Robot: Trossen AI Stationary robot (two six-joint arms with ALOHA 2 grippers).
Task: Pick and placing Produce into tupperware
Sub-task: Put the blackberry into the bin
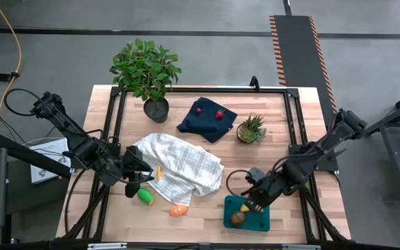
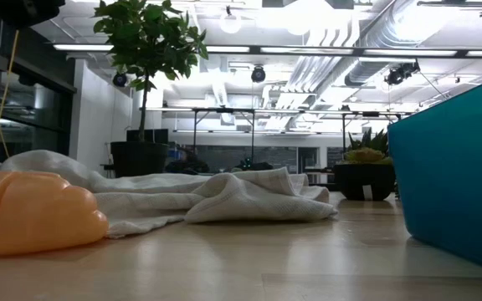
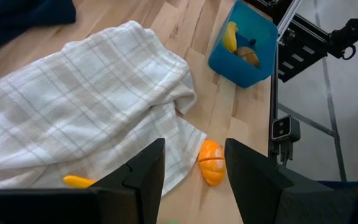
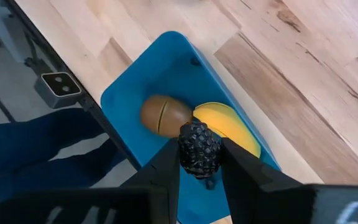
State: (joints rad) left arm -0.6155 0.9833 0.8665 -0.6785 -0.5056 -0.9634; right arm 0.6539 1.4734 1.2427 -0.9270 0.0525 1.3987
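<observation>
Right end effector pinches a knobbly black berry above the smooth teal tupperware.

A grey concrete floor surrounds the wooden table, crossed by an orange-and-black striped strip and a yellow cable. Beyond — a white ceiling with pipes, bright lamps and distant dark frames.
</observation>
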